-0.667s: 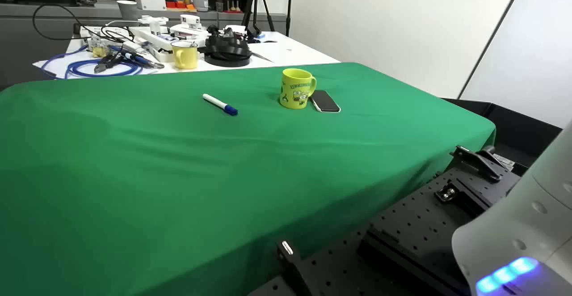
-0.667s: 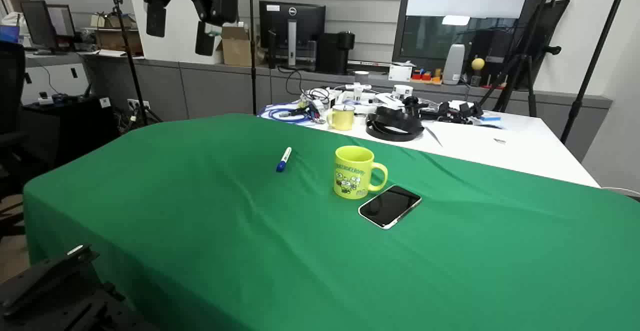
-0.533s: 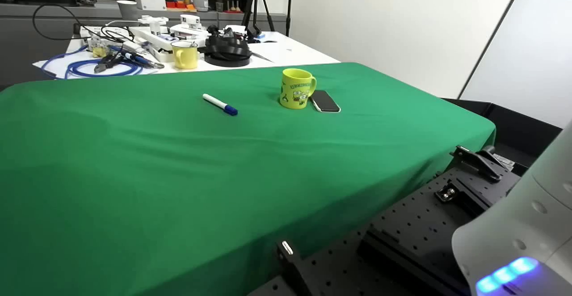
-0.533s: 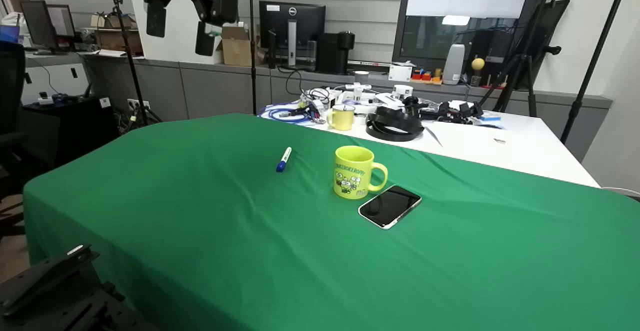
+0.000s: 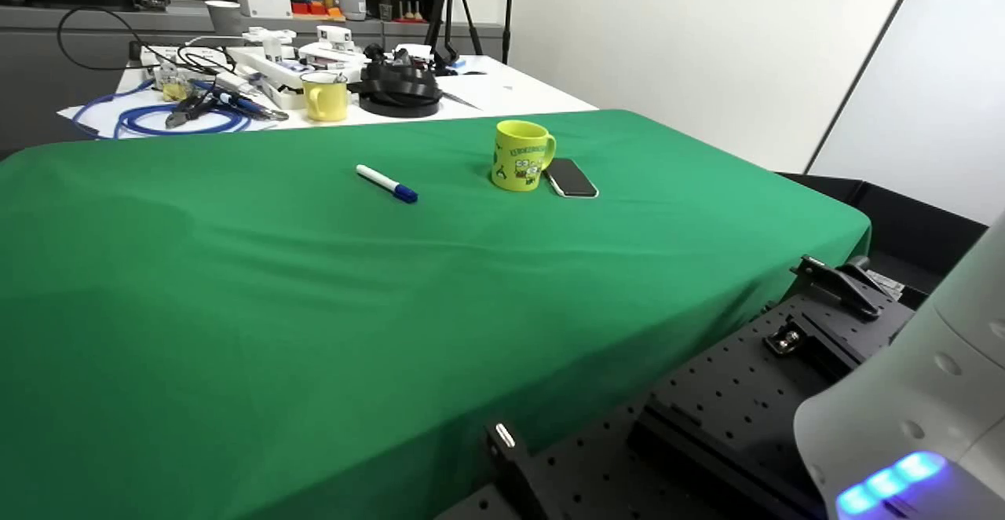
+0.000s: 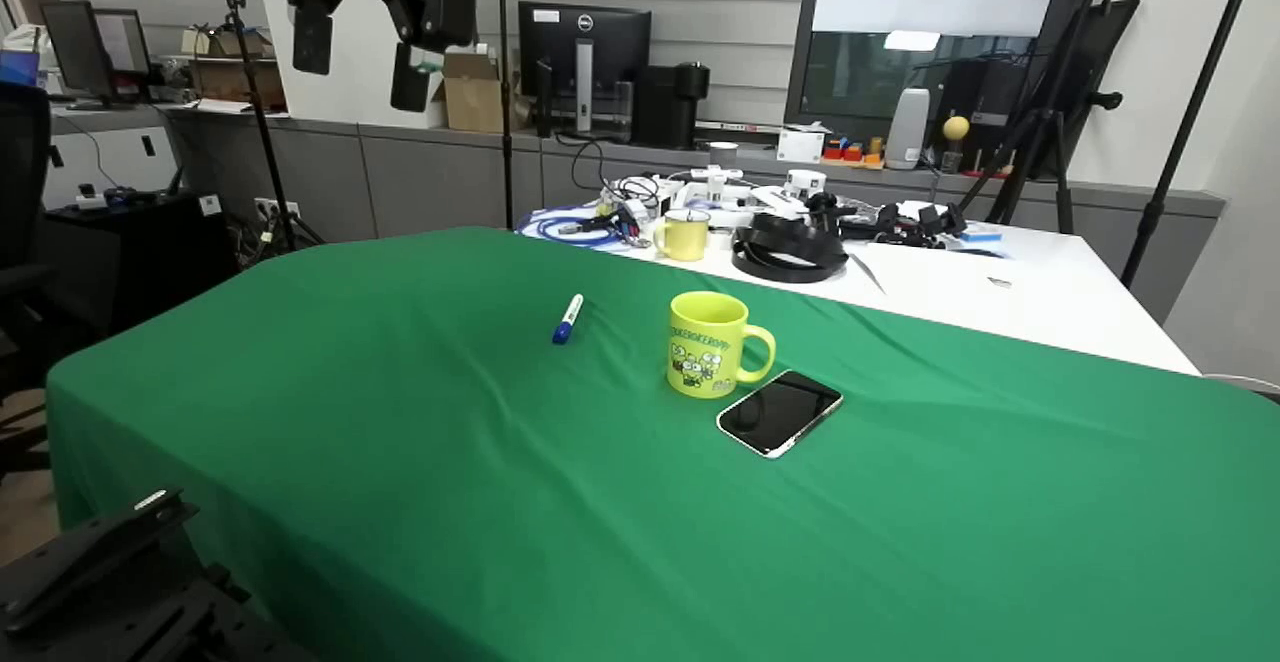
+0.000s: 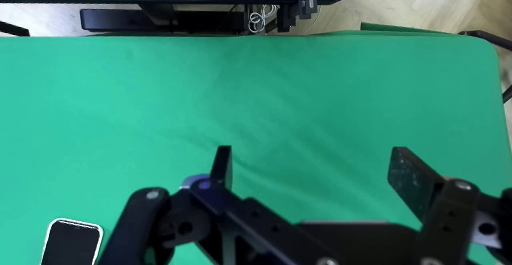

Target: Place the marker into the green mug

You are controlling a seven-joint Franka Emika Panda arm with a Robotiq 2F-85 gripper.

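The white marker (image 5: 385,183) with its dark blue cap end lies flat on the green cloth, left of the mug in both exterior views (image 6: 568,319). The yellow-green mug (image 5: 515,160) stands upright with its handle to the right, and it also shows in an exterior view (image 6: 700,350). My gripper (image 6: 361,60) is high above the table, well apart from both. In the wrist view the gripper (image 7: 314,169) is wide open, with only green cloth between its fingers. An exterior view shows just one fingertip at the top edge. Marker and mug are out of the wrist view.
A dark phone (image 6: 780,414) lies beside the mug's handle side and shows in the wrist view (image 7: 72,243). Behind the green cloth (image 5: 314,292), a white table holds a paler yellow cup (image 6: 684,238), cables and black gear (image 6: 788,248). A black perforated base (image 5: 707,394) borders the table's near side.
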